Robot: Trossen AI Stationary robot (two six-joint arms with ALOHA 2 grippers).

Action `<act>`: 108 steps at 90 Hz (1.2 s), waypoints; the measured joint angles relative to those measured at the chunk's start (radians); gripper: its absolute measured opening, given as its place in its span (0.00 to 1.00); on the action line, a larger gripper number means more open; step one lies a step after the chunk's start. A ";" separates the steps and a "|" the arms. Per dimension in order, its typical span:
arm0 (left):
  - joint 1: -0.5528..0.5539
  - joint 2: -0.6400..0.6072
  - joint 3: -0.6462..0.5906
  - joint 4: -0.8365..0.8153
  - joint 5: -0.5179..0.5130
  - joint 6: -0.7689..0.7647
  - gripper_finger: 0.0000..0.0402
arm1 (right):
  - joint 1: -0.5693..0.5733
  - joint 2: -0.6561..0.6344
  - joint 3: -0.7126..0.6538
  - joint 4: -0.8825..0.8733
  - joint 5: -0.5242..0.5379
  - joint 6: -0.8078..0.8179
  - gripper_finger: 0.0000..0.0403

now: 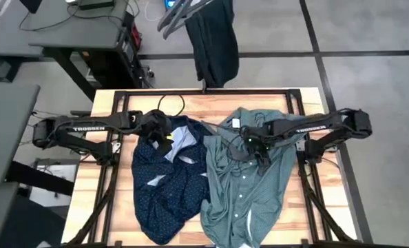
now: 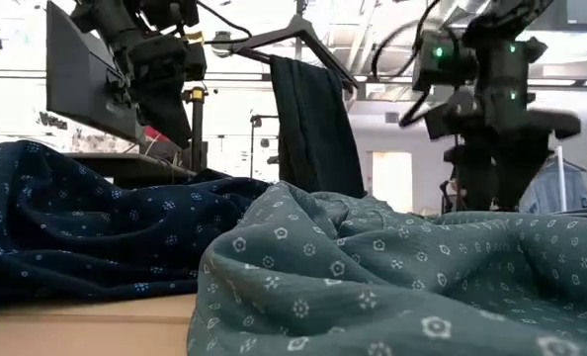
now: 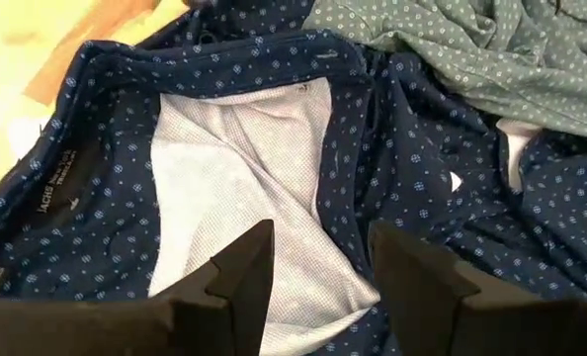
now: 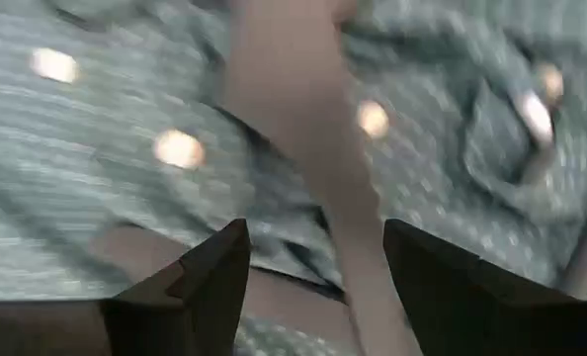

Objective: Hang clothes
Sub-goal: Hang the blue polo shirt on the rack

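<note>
The navy dotted shirt (image 1: pixel 166 186) lies crumpled on the table's left half, its collar and pale lining (image 3: pixel 244 188) facing up. The teal shirt (image 1: pixel 249 193) lies spread beside it on the right, overlapping its edge. The dark jeans (image 1: pixel 215 41) hang from a hanger (image 2: pixel 293 35) beyond the far edge. My left gripper (image 3: pixel 318 282) is open and raised over the navy collar (image 1: pixel 164 138). My right gripper (image 4: pixel 313 277) is open close over the teal shirt's upper part (image 1: pixel 254 146). My right gripper stands open with its fingers pointing down at the teal shirt's buttoned front (image 4: pixel 175 148). The view is blurred, and in the low view a fold of the shirt (image 2: pixel 392 247) hides the fingertips, so I cannot tell whether it touches the cloth.
A black metal frame (image 1: pixel 204 91) runs around the wooden table (image 1: pixel 101 200) and carries both arms. Desks with cables (image 1: pixel 67 27) stand beyond the far left corner. Bare wood shows along the table's left and right sides.
</note>
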 joint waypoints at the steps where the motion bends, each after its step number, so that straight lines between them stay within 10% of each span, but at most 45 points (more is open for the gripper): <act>1: 0.001 0.000 0.000 0.000 0.000 0.000 0.37 | 0.000 0.005 0.000 0.004 0.000 -0.001 0.54; 22: 0.011 0.000 0.000 -0.002 0.000 0.016 0.37 | -0.002 0.138 0.006 0.051 0.003 -0.017 0.47; 40: 0.011 0.000 0.000 -0.015 0.001 0.003 0.37 | -0.001 0.127 0.054 -0.076 -0.003 0.003 0.14; 75: 0.019 -0.001 0.005 -0.015 0.001 0.013 0.37 | -0.085 -0.137 0.339 -0.272 -0.030 -0.027 0.15; 108: 0.054 -0.002 0.354 -0.074 -0.012 0.199 0.37 | -0.196 -0.165 0.394 -0.007 -0.817 0.254 0.15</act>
